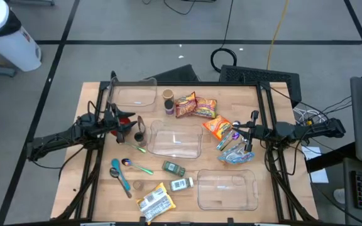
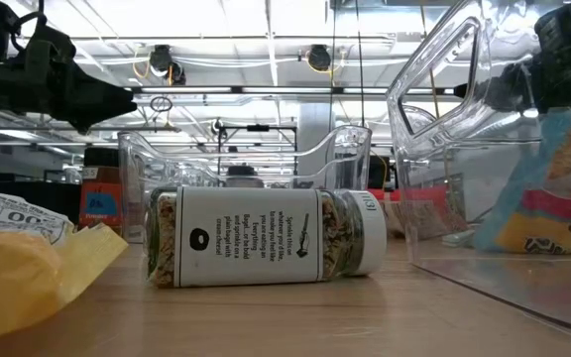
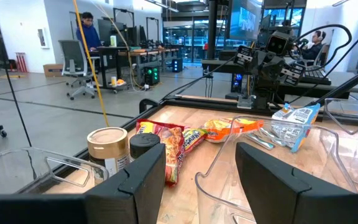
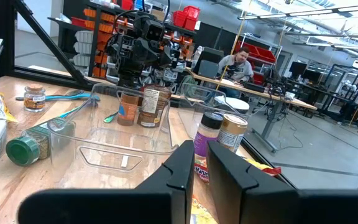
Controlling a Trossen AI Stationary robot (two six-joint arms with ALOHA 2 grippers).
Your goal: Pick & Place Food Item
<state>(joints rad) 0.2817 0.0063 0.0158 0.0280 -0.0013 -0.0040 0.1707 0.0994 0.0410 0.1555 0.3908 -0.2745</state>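
Note:
Food items are spread over the wooden table: red-and-yellow snack bags [image 1: 195,107], an orange bag [image 1: 217,127], a blue-and-white bag [image 1: 234,152], a yellow-and-white bag [image 1: 155,202], and spice jars [image 1: 173,167] lying on their sides. Another jar [image 2: 266,238] lies on its side in the low view. My left gripper [image 1: 127,125] hovers level at the table's left side, open [image 3: 201,168], with nothing between its fingers. My right gripper [image 1: 244,133] hovers level at the right side, above the blue-and-white bag. Its fingers are almost together [image 4: 201,165] and hold nothing.
Three clear plastic containers stand at the far left [image 1: 134,94], in the middle [image 1: 176,139] and at the near right [image 1: 227,189]. Two upright jars [image 1: 168,100] stand at the back. A blue spoon [image 1: 119,176] and a green spoon [image 1: 137,166] lie near left. People sit at desks beyond the table.

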